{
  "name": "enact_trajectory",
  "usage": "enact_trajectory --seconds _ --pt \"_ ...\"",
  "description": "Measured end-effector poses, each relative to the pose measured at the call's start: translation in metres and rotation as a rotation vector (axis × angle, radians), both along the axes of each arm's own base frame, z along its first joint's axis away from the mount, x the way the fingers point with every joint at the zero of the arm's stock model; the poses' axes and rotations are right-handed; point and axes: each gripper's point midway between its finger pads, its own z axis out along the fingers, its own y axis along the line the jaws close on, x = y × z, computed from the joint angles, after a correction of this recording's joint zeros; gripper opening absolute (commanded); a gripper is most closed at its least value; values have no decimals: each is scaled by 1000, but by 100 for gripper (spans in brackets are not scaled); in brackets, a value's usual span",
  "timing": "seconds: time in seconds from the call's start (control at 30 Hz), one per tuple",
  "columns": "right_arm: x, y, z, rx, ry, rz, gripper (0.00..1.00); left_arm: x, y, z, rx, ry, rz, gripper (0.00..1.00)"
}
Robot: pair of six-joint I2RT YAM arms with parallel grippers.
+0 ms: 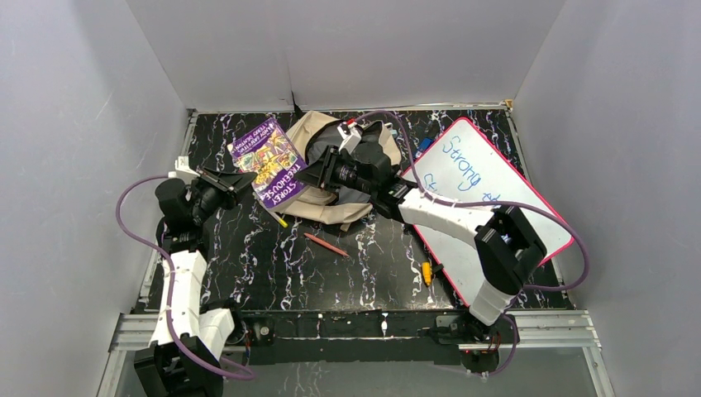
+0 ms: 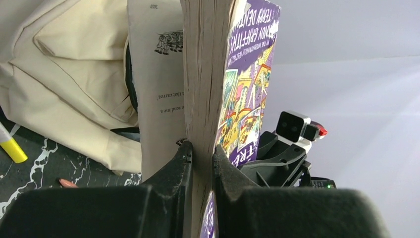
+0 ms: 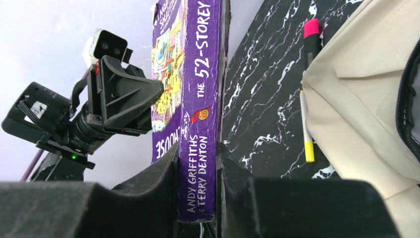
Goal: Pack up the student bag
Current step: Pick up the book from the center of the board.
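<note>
The left gripper (image 2: 202, 157) has its jaws clamped on the page edge of the purple paperback book (image 1: 269, 161), the right gripper (image 3: 198, 163) on its spine. The beige fabric student bag (image 1: 312, 131) lies just beside the book on the black marbled surface (image 1: 331, 273); I would free one grip before steering the book into the bag's opening

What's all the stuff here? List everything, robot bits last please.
book: one, purple, at bag's left edge, gripped by both end effectors
bag: one, beige, back centre
whiteboard: one, pink-framed, right
pencil: one, red, mid-table
pen: pink cap, yellow tip, beside bag; possibly two
small yellow thing: one, by whiteboard's near edge
table: one, black marbled, underneath
left end effector: one, black, shut on book
right end effector: one, black, shut on book's spine
</note>
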Motion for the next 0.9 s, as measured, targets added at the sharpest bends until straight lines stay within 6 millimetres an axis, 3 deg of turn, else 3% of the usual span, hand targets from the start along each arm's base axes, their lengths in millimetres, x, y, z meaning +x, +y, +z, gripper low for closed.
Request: enact_trajectory --seconds 0.03,0.07,0.1,0.17,0.23,0.33,0.47,0.63,0.77,0.9 --pt "-1 -1 -1 -1 0 0 0 0 0 -2 0 3 -1 12" --pt "-2 -2 -2 -4 -2 2 0 -1 0 -3 1 5 -2 19" --pt "-2 -2 -2 -4 -5 3 0 -1 -1 -3 4 3 -3 34" --pt "-2 -4 0 -5 -17 5 0 -1 -1 -3 16 -5 -8 56" --pt "-5 -9 5 -18 -36 8 0 -2 -1 -5 40 -10 -15 70" --pt "-7 -26 8 -83 -58 -14 0 -4 1 -4 115 -11 -30 74" --pt "-12 -61 18 -191 -114 -62 0 -2 8 14 284 -52 -44 77" --pt "-39 -107 28 -337 -200 -53 0 -1 5 31 465 -165 -150 78" --pt "-67 -133 24 -440 -234 31 0 -4 -21 27 550 -258 -312 79" --pt "-90 -144 16 -494 -234 140 0 -14 -57 19 596 -356 -497 79"
